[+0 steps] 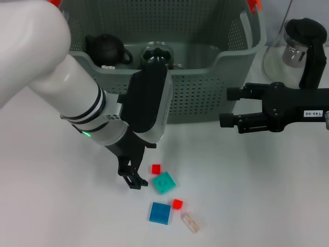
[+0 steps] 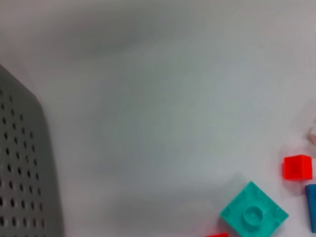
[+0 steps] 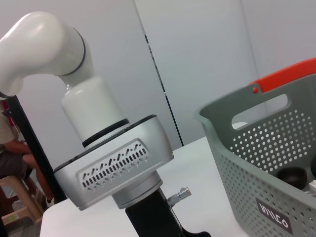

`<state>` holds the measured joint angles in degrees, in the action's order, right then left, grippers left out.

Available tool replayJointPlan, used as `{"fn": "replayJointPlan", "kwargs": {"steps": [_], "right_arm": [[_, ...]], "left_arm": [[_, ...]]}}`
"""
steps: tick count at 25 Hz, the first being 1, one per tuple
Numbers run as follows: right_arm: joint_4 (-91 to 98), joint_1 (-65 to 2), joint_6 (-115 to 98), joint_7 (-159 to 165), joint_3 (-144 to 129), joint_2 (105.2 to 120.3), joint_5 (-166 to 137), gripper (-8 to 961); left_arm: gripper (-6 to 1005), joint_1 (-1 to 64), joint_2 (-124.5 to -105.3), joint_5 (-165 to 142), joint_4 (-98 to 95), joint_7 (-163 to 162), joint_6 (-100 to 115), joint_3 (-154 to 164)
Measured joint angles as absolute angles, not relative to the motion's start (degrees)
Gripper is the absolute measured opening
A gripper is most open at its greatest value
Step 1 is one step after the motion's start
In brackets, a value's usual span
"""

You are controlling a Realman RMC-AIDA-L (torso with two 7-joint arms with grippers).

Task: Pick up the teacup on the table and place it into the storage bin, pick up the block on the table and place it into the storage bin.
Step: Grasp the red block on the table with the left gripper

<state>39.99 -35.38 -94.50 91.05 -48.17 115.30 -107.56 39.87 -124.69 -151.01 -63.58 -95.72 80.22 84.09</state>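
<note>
Left hand (image 1: 132,177) hangs low over the counter (image 1: 46,206), just beside the teal block (image 1: 164,182); whether its fingers are wide or narrow I cannot tell. That block lies near the counter's front edge among small red, blue and clear pieces. It looks light, rigid and smooth, so a grip across two flat opposite sides should serve. Right hand (image 1: 226,107) waits with fingers apart toward the right edge, beside the storage bin (image 1: 205,87).
</note>
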Motion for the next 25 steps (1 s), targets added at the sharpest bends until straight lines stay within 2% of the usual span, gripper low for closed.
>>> {"fn": "replayJointPlan", "kwargs": {"steps": [25], "right_arm": [[40.0,-35.1,-94.6,90.7,-47.7,115.06,-107.3,942]], "left_arm": [[929,42.6,-124.81,-147.6,-60.9,-98.7,77.4,90.7]]}}
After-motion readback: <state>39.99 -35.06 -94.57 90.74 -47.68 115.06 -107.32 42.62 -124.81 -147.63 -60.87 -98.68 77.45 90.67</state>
